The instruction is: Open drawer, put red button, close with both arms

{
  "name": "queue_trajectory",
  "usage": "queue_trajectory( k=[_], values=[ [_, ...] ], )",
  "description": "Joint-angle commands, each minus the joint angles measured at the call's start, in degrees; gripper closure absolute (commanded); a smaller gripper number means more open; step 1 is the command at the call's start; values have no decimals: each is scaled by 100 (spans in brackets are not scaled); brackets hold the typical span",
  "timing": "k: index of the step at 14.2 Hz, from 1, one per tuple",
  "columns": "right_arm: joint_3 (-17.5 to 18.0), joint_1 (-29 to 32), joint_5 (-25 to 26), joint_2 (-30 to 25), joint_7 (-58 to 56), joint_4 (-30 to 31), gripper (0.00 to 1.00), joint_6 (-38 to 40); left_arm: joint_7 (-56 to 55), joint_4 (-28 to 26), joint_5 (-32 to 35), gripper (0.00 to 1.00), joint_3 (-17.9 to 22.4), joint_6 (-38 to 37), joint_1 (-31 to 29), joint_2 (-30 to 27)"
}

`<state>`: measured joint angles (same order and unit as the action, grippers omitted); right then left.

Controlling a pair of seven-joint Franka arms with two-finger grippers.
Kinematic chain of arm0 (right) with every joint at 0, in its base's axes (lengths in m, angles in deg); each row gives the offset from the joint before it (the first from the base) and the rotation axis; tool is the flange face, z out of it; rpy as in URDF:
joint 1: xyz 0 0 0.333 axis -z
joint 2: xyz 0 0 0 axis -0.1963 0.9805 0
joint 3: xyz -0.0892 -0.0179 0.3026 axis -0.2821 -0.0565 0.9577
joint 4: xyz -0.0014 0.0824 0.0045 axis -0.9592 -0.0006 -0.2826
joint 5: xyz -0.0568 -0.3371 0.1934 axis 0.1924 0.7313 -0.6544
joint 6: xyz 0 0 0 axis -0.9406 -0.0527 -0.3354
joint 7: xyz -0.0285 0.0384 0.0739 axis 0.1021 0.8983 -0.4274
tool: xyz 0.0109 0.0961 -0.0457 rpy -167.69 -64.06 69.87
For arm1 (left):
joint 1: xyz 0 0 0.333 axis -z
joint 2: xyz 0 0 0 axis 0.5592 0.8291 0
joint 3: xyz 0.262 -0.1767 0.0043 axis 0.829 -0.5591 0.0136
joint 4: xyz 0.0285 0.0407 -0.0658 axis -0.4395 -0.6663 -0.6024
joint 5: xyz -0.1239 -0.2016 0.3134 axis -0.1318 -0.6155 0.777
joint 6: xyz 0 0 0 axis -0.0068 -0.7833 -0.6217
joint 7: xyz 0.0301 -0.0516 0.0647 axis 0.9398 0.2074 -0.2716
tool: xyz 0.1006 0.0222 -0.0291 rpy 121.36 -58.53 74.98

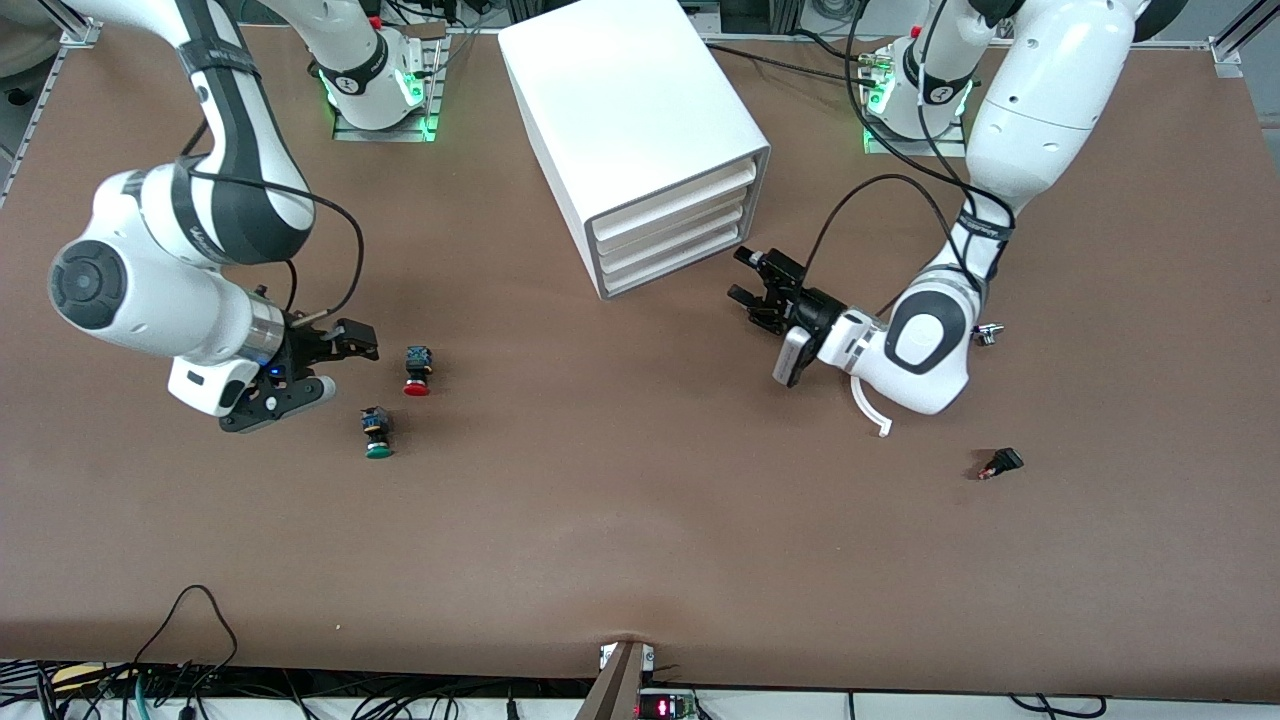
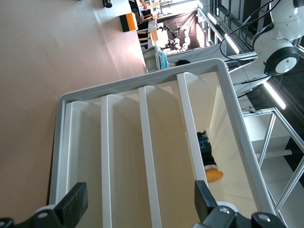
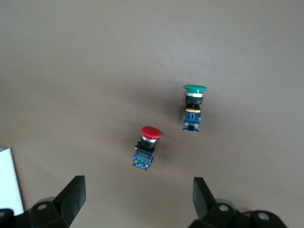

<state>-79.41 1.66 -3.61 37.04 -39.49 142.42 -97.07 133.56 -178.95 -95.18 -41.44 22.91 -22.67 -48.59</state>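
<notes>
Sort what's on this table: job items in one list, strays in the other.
Job items:
- cabinet, its middle drawer shut
- red button, lying on the table
- left tool, open, facing the drawer fronts
- right tool, open, beside the red button

Strays:
- green button
- small black part
- small metal piece

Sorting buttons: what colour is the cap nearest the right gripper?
Red cap, clearest in the right wrist view.

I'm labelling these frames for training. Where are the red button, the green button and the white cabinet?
red button [image 1: 416, 387]: front view, on its red cap.
green button [image 1: 378, 451]: front view, on its green cap.
white cabinet [image 1: 625, 95]: front view, on its flat top panel.
</notes>
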Motion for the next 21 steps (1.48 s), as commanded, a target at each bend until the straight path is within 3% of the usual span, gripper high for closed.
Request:
queue_trajectory(
  k=[1, 3, 8, 13, 16, 19, 21],
  values=[
    [-21, -44, 8, -185, 518, 713, 0, -639, 247, -423, -430, 12, -114, 174, 106, -126],
    [-21, -44, 0, -186, 572, 1021, 0, -904, 282, -520, -422, 15, -123, 174, 106, -126],
    [-21, -273, 8, -72, 1072, 1436, 0, -1494, 379, -915, -667, 43, -298, 183, 185, -126],
    [-21, -361, 26, 192, 1118, 1611, 0, -1757, 406, -1030, -844, 42, -317, 209, 326, -117],
    [-21, -361, 0, 332, 1143, 1665, 0, -1968, 406, -1180, -940, 50, -317, 209, 387, -117],
    [-64, -352, -35, 456, 1196, 1665, 0, -2039, 406, -1241, -1037, 81, -325, 201, 449, -117],
    [-178, -352, -53, 517, 1205, 1665, 0, -2039, 406, -1276, -1073, 86, -325, 218, 598, -108]
  ],
)
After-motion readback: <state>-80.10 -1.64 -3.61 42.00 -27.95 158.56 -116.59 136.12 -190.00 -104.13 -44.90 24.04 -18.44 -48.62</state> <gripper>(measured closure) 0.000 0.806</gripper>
